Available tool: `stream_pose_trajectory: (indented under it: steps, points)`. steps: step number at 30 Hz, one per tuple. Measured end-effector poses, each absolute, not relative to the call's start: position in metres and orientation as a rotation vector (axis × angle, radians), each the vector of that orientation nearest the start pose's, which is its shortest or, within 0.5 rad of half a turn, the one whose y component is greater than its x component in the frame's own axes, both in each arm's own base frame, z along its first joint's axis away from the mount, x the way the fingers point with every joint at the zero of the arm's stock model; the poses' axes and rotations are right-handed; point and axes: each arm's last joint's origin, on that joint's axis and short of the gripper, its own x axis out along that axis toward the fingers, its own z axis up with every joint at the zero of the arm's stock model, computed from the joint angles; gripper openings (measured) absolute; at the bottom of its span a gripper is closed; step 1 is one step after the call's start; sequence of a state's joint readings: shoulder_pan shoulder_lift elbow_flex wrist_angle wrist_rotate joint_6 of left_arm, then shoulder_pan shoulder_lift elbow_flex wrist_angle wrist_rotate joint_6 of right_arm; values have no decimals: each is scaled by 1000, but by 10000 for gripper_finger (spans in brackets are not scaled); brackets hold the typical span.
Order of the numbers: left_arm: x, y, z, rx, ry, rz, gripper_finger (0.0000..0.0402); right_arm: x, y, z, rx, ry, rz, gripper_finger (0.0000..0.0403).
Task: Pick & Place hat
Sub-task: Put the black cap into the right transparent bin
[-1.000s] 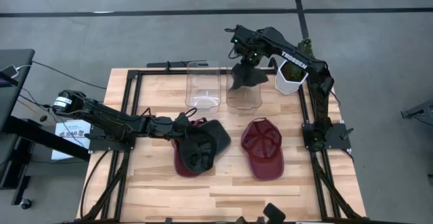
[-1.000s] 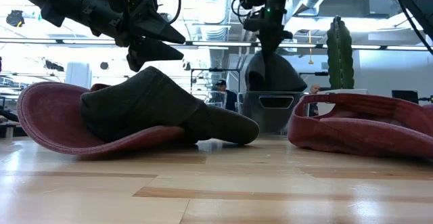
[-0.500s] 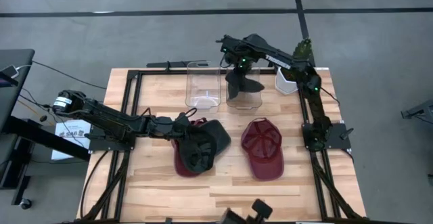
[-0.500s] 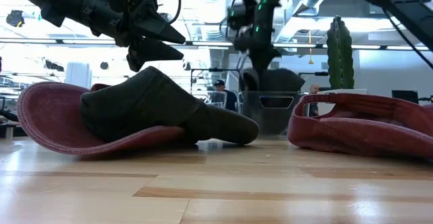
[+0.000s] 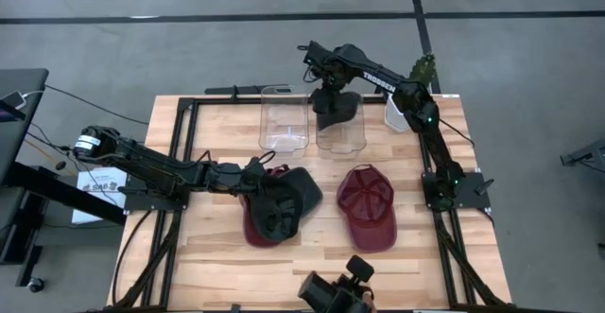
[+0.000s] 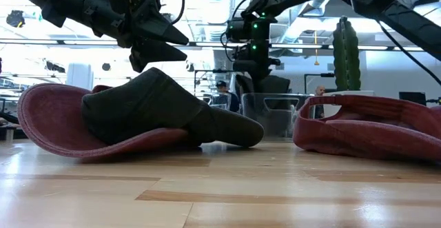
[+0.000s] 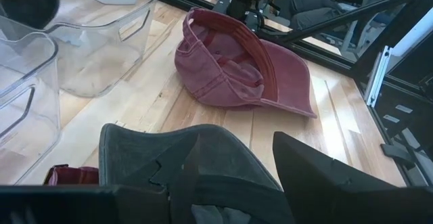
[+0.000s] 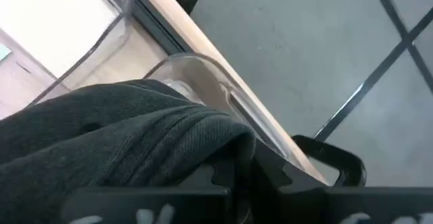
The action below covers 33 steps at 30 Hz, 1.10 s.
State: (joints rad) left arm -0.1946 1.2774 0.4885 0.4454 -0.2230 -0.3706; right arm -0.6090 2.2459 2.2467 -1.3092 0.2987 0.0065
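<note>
The right gripper's [image 5: 331, 94] fingers were pinched shut on a fold of a dark grey cloth cap [image 8: 122, 126], holding it over the clear plastic bin [image 5: 342, 131] near the desk's far edge. Soft and light, the cap drooped; a bunched seam gave the surest hold. The left gripper's [image 5: 253, 177] fingers stood apart above another dark grey cap [image 5: 284, 207] lying on a maroon one [image 6: 52, 121].

A dark grey hat [image 5: 337, 106] hangs crumpled at the upper middle of the high view, over the far end of a clear bin [image 5: 341, 135]. Left of centre, another dark grey cap [image 5: 284, 205] lies on a maroon hat [image 5: 253, 226]. Right of centre, a second maroon cap [image 5: 369, 207] lies upside down, alone.
</note>
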Motion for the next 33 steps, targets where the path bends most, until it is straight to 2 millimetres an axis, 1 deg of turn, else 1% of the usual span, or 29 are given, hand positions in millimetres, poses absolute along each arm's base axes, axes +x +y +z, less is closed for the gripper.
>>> stream_pose_trajectory:
  steps: [7,14,22,28,33]
  points:
    - [246,-42,192,-296,327,90,186,367,-270,279,119,1348,-842,7]
    - [246,-42,192,-296,327,90,186,362,-276,280,100,1354,-910,8]
    - [246,-42,192,-295,330,90,186,361,-278,281,45,1369,-961,33]
    - [246,-42,192,-295,330,91,186,361,-278,281,20,1384,-937,44]
    - [246,-42,192,-295,330,90,186,362,-277,281,5,1392,-923,65]
